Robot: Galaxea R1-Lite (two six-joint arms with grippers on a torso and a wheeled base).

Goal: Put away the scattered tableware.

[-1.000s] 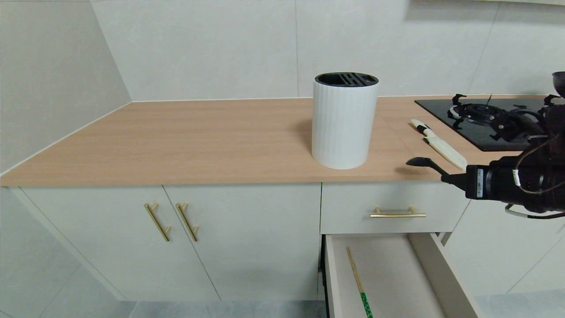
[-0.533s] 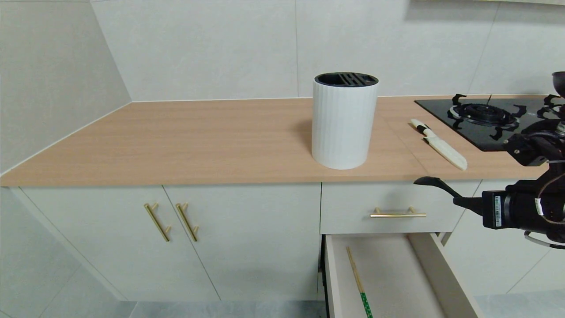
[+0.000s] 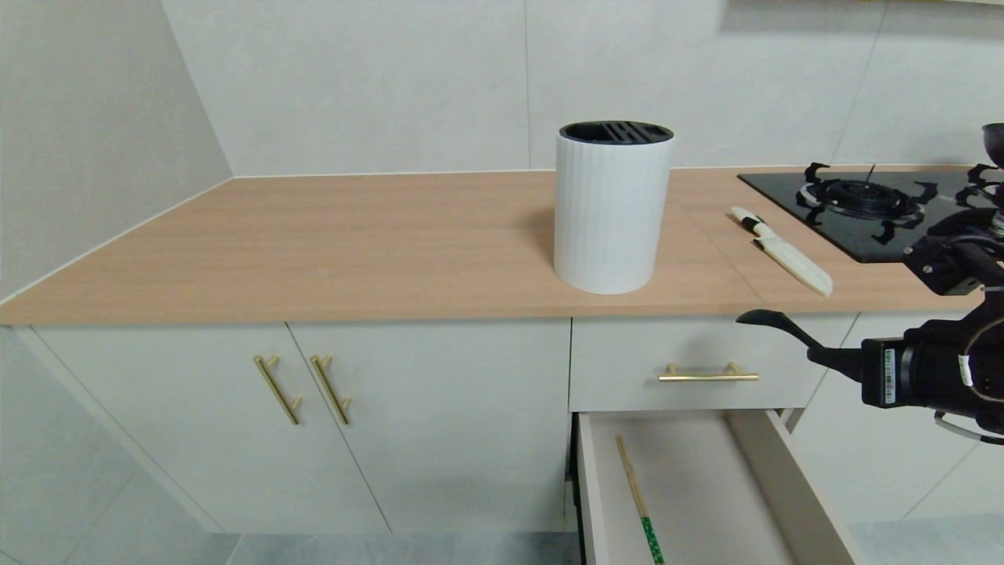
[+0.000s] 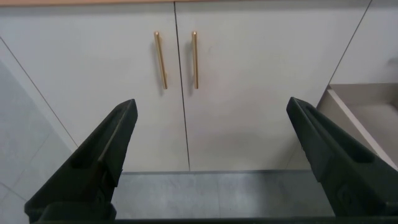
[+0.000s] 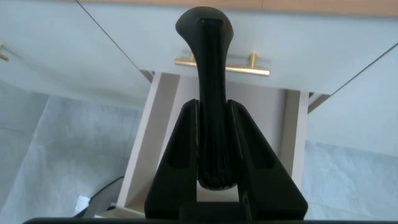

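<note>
Head view: black utensil (image 3: 773,322) clamped in right gripper (image 3: 833,361)

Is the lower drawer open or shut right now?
Open. The lower drawer is pulled out beneath the shut upper drawer, showing its floor with chopsticks lying inside.

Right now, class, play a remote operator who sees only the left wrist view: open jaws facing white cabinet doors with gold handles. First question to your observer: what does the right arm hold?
Observer: Its jaws are shut on a black long-handled utensil.
Operator: Is anything in the drawer?
Observer: Yes, a wooden chopstick with a green end lies in the open drawer.
Operator: What is on the counter?
Observer: A cream knife lies on the wooden countertop, right of a white ribbed cylindrical holder.
</note>
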